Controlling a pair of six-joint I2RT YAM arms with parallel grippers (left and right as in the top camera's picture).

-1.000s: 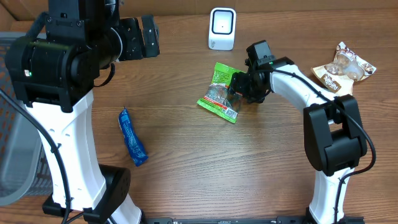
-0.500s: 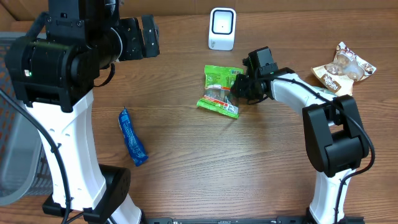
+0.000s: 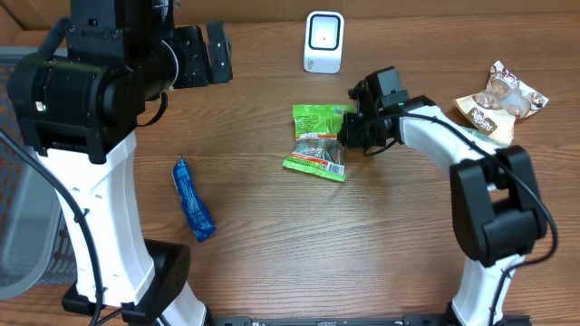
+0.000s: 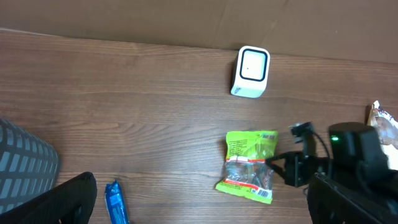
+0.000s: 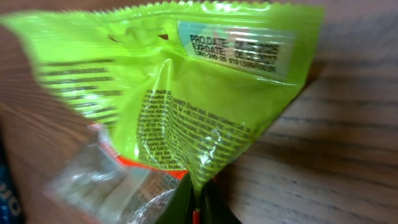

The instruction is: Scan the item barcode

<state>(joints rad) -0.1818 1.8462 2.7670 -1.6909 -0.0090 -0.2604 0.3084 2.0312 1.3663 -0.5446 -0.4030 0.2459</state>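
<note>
At the middle of the brown wood-grain worktop (image 3: 362,235), a little right of centre, you have the crinkly green plastic snack packet (image 3: 317,138). It sits on the near side of the small white box scanner (image 3: 323,41), which stands by the far edge. The right jaws are clamped on the packet's right edge, at the end of the white right arm (image 3: 435,127) reaching in from the right. In the right wrist view the packet (image 5: 186,106) fills the frame, its edge pinched at the bottom centre. Its printed side faces the camera, with fine black text and a pale date label near the top; whether it is lifted clear of the wood you cannot tell. The left jaws stand wide apart, holding nothing, raised over the far left of the worktop. A blue foil wrapper (image 3: 193,199) lies flat at the near left, well apart from the packet. A brown and white snack bag (image 3: 500,101) lies at the far right.
</note>
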